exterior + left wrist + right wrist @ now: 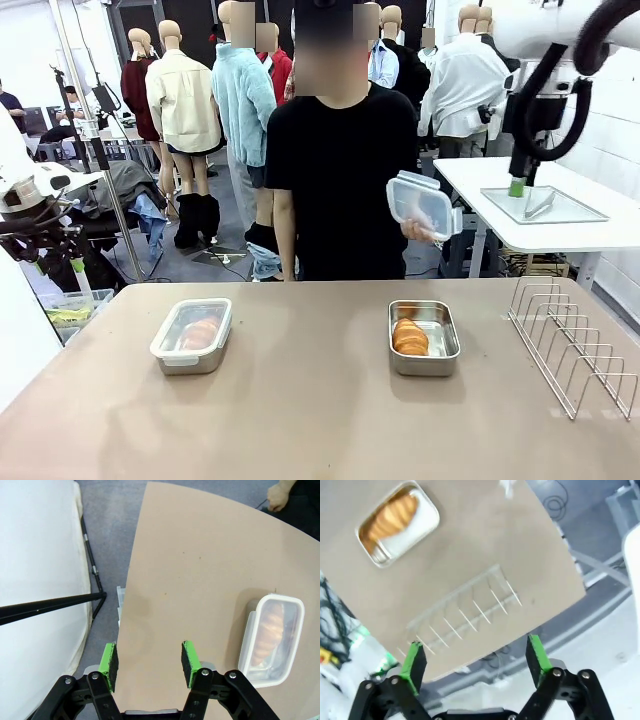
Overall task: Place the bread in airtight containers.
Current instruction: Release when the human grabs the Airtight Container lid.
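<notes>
Two tins, front view: lidded container [192, 336] at 9 o'clock on the tabletop [310, 420] with one roll [200, 332] under its lid; open container [423, 337] at 3 o'clock holding bread [410, 337], just one roll, long axis running toward the person.
Lid count: one clipped on, one clear lid [420, 205] in the person's hand [418, 231], above and beyond the open tin.
Other things: one wire rack [572, 345], far 3 o'clock.
Nearest to the job: the person's hand, I'd say; that lid needs to come down onto the open tin.
Left wrist view: left gripper [148, 663], jaws spread, empty; lidded tin [272, 637] at 3 o'clock, well apart.
Right wrist view: right gripper [475, 662], jaws parted, empty, high over the rack [465, 612]; open tin [397, 522] at 11 o'clock, far off.
</notes>
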Available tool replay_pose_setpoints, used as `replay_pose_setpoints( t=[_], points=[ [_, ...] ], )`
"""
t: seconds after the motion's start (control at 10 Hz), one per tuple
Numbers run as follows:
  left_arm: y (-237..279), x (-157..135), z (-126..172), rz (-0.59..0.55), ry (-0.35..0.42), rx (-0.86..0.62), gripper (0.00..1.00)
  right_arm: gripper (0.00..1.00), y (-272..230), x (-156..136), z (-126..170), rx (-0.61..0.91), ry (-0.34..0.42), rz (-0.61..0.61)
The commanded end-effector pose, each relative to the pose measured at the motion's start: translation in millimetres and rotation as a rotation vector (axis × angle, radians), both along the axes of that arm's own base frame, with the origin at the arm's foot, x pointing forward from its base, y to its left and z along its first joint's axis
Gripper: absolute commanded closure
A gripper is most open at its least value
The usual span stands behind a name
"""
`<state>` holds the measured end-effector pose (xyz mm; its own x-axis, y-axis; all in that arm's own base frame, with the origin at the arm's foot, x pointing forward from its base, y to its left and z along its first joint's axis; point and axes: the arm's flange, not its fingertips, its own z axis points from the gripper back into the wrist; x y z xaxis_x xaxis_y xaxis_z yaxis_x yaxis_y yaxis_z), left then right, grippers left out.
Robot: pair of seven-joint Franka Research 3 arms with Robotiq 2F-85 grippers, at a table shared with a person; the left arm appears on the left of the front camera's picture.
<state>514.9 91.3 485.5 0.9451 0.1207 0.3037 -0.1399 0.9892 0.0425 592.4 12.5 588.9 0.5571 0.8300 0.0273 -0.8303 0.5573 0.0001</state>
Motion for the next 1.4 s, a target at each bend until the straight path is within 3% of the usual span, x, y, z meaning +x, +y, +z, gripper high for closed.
replay_pose_setpoints(
  t=[0.0, 0.1, 0.3, 0.4, 1.3],
  points=[
    [-1.4, -0.1, 0.9, 0.02, -0.001, 0.014, 0.33, 0.0, -7.4, -40.3, -29.3, -0.005, -0.063, 0.144],
    [-1.4, -0.1, 0.9, 0.02, -0.001, 0.014, 0.33, 0.0, -11.5, -47.1, -37.2, 0.027, -0.06, 0.285],
    [-1.4, -0.1, 0.9, 0.02, -0.001, 0.014, 0.33, 0.0, -17.4, -55.4, -49.2, 0.045, -0.053, 0.4],
    [-1.4, -0.1, 0.9, 0.02, -0.001, 0.014, 0.33, 0.0, -7.9, -37.1, -30.2, -0.009, -0.045, 0.26],
    [-1.4, -0.1, 0.9, 0.02, -0.001, 0.014, 0.33, 0.0, -7.9, -37.1, -30.2, -0.009, -0.045, 0.26]
  ],
)
